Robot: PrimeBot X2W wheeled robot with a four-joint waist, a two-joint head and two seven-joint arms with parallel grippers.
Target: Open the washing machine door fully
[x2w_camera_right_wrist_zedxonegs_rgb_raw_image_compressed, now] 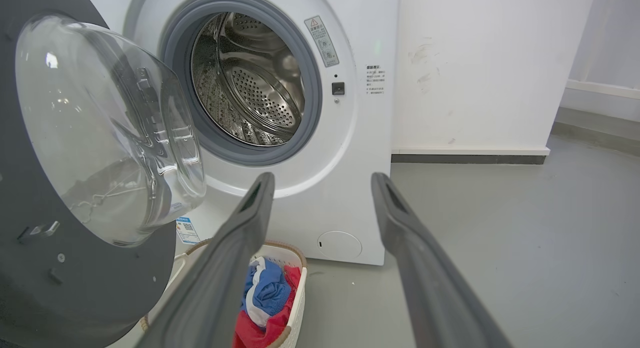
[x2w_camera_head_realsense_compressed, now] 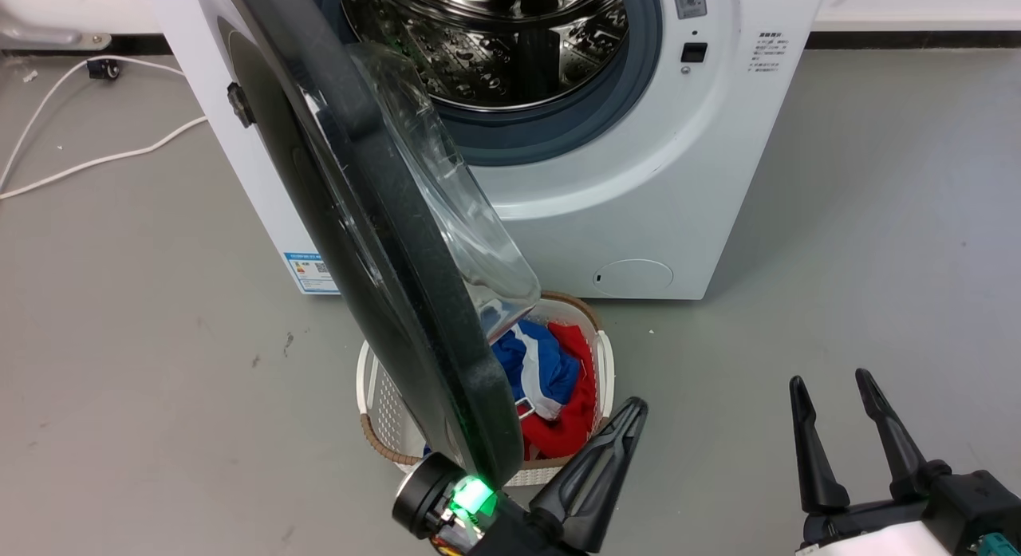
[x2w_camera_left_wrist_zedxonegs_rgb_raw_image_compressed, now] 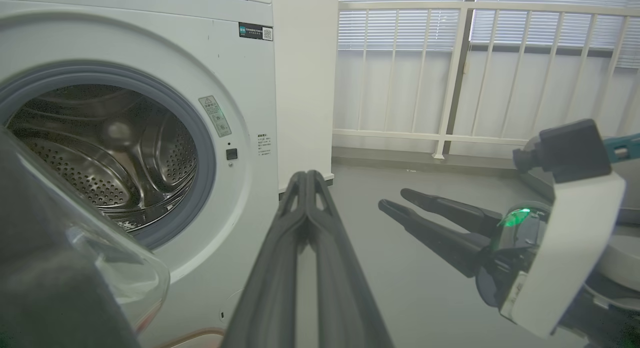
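Observation:
The washing machine (x2w_camera_head_realsense_compressed: 638, 197) stands at the top of the head view with its steel drum (x2w_camera_head_realsense_compressed: 494, 37) exposed. Its door (x2w_camera_head_realsense_compressed: 375, 245) is swung out towards me and seen nearly edge-on, the clear glass bowl (x2w_camera_head_realsense_compressed: 455, 197) bulging to the right. My left gripper (x2w_camera_head_realsense_compressed: 634, 408) is shut with nothing held, just right of the door's free lower edge; whether it touches the door I cannot tell. In the left wrist view its fingers (x2w_camera_left_wrist_zedxonegs_rgb_raw_image_compressed: 307, 177) lie pressed together, with the door (x2w_camera_left_wrist_zedxonegs_rgb_raw_image_compressed: 45, 283) at the lower left. My right gripper (x2w_camera_head_realsense_compressed: 829, 382) hangs open over bare floor, apart from the machine (x2w_camera_right_wrist_zedxonegs_rgb_raw_image_compressed: 360, 138).
A white laundry basket (x2w_camera_head_realsense_compressed: 604, 364) with red and blue clothes sits on the floor under the door, in front of the machine. A white cable (x2w_camera_head_realsense_compressed: 96, 161) trails over the floor at the left. A white railing (x2w_camera_left_wrist_zedxonegs_rgb_raw_image_compressed: 450, 88) stands to the machine's right.

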